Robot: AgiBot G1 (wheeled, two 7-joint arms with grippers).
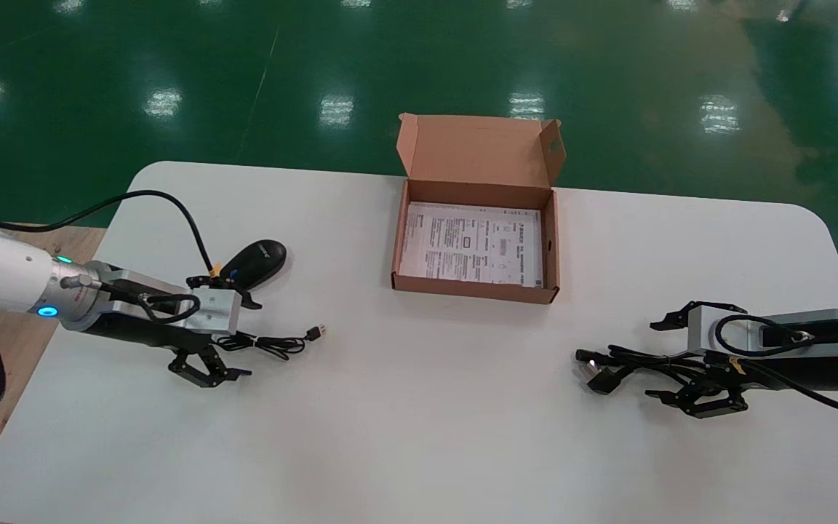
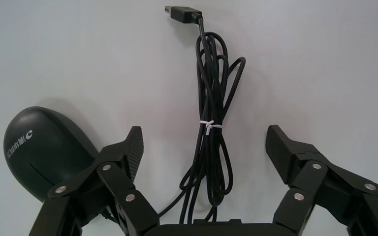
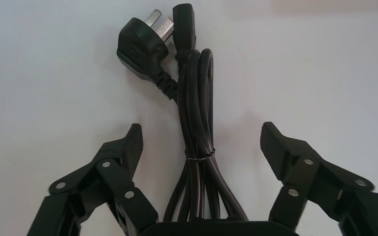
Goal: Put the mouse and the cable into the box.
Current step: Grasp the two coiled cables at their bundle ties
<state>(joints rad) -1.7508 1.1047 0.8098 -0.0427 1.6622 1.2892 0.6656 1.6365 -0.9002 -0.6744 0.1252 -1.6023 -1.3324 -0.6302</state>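
Observation:
A black mouse [image 1: 255,262] [image 2: 39,147] lies on the white table at the left. Its thin cord [image 1: 273,343] [image 2: 211,123] is bundled with a white tie and ends in a USB plug [image 1: 315,332] [image 2: 182,14]. My left gripper [image 1: 237,338] [image 2: 205,135] is open and low over the table, one finger on either side of the cord bundle, the mouse just outside one finger. At the right, my right gripper [image 1: 663,358] [image 3: 202,132] is open astride a thick black power cable [image 1: 630,362] [image 3: 197,98] with a three-pin plug [image 3: 142,46]. Neither gripper holds anything.
An open brown cardboard box [image 1: 473,288] stands at the table's far middle, its lid [image 1: 477,149] upright at the back and a printed sheet [image 1: 471,244] on its floor. The white table [image 1: 426,407] has rounded corners; green floor lies beyond it.

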